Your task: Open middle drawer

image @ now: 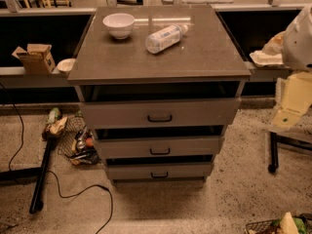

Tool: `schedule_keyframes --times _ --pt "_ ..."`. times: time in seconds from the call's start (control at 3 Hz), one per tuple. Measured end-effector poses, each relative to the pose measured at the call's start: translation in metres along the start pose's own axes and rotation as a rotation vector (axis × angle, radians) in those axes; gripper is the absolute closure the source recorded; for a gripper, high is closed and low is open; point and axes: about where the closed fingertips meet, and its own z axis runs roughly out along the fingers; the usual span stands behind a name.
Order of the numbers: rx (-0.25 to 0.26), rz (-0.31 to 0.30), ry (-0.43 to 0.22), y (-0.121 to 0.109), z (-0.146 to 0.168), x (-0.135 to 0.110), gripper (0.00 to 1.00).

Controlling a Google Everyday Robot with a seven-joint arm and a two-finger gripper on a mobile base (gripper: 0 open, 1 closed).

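The grey cabinet (158,57) fills the middle of the camera view, its three drawers stacked under the tabletop. The middle drawer (195,146) is the second front down, a wide flat grey panel with a dark gap above it. It looks stiff and fairly light, likely to slide straight out on runners if pulled evenly. The gripper (292,101) hangs at the right edge, well apart from the cabinet; whether it is spread or pressed together cannot be told. A plastic bottle (165,38) lies on its side on the tabletop near a white bowl (119,24). The small black handle (160,151) at the drawer's centre is the place to take hold, a thin and probably smooth bar.
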Motion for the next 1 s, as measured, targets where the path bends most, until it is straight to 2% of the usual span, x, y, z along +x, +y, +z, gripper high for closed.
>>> schedule_keyframes --times 0.33,0.67,1.0 --pt "-0.064 -0.026 -0.015 0.006 0.045 0.004 0.0" --pt "-0.104 -0.051 -0.036 0.015 0.1 0.01 0.0" --pt "-0.125 -0.087 -0.091 0.024 0.161 0.011 0.0"
